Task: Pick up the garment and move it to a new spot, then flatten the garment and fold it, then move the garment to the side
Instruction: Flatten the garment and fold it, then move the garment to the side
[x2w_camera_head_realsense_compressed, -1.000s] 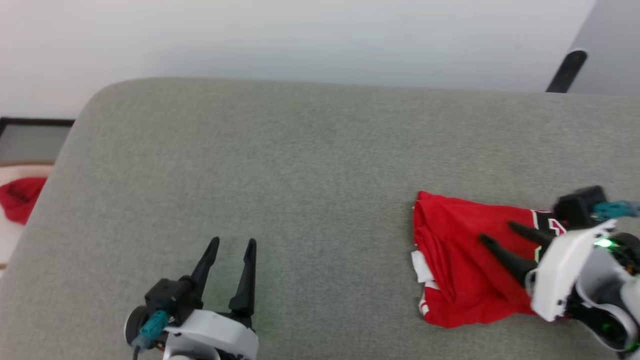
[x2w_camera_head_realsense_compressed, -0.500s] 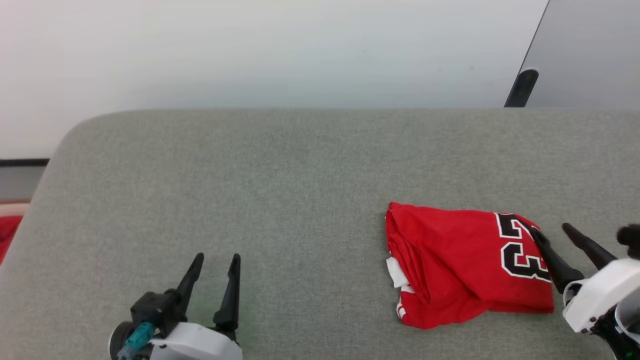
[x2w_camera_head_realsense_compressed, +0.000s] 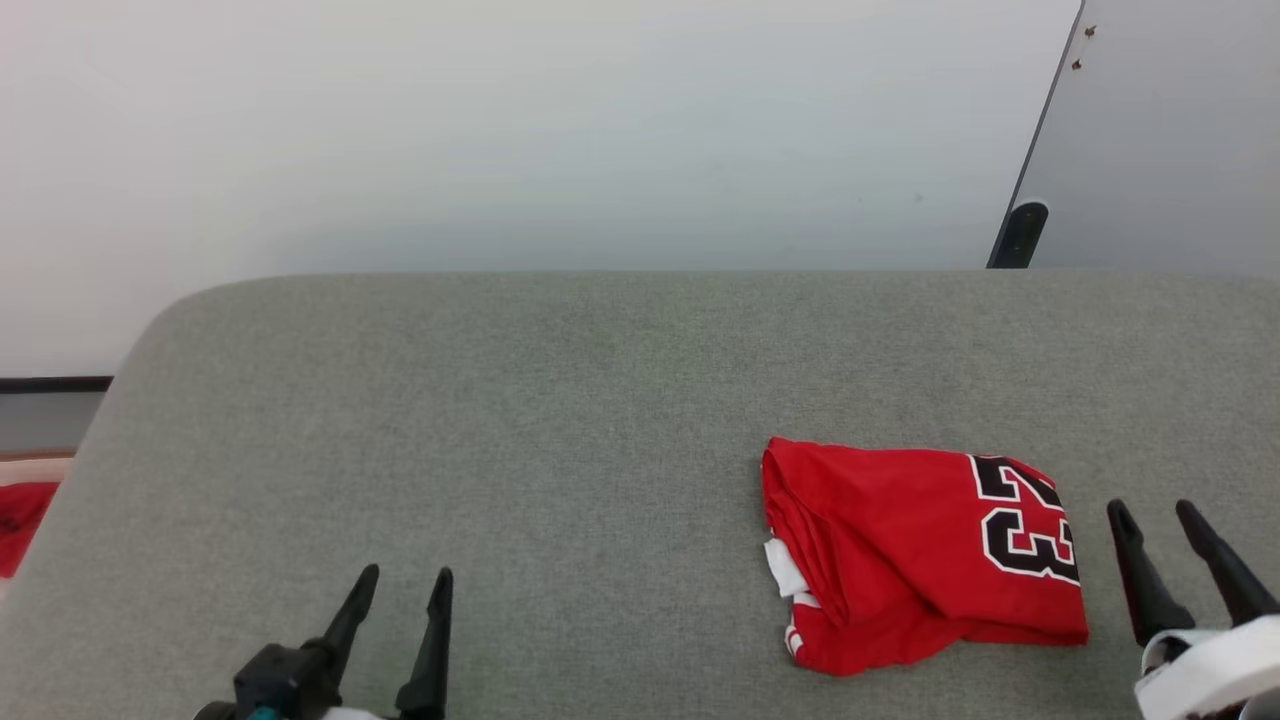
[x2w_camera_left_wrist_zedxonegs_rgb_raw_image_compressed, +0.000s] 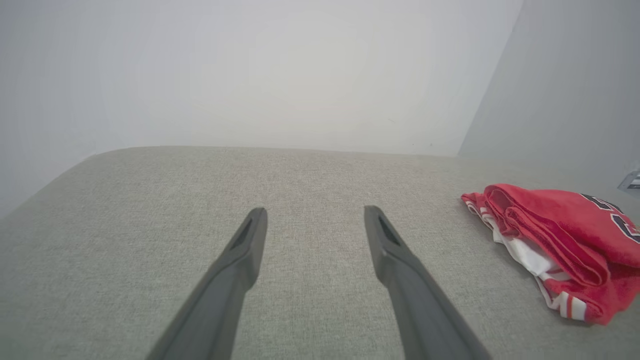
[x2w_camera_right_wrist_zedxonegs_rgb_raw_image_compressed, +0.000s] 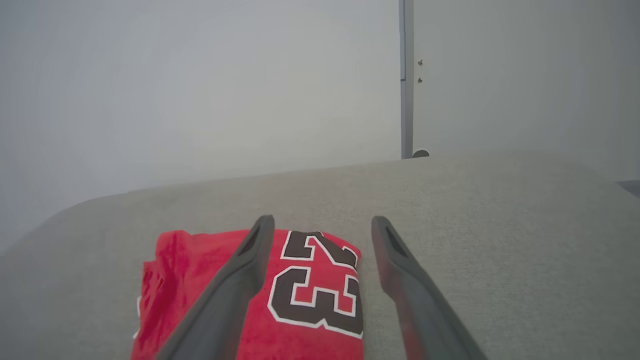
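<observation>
Lying folded on the bench (x2w_camera_head_realsense_compressed: 480, 400), right of middle and nearer its front edge, the garment (x2w_camera_head_realsense_compressed: 890, 540) has the bench's whole left half bare to its rounded corner; both stand spread wide and empty over the bench's front, left end effector (x2w_camera_head_realsense_compressed: 406, 572) at its left, right end effector (x2w_camera_head_realsense_compressed: 1151, 506) at its right, just clear of the cloth. Its long axis runs along the bench, 23 rightward, layered folds leftward.

Head camera: high, at the near edge, looking forward and down over the grey surface (x2w_camera_head_realsense_compressed: 560, 400). Wrist cameras: low over it, facing the far wall (x2w_camera_left_wrist_zedxonegs_rgb_raw_image_compressed: 250, 75). All three share the garment (x2w_camera_head_realsense_compressed: 900, 540).
</observation>
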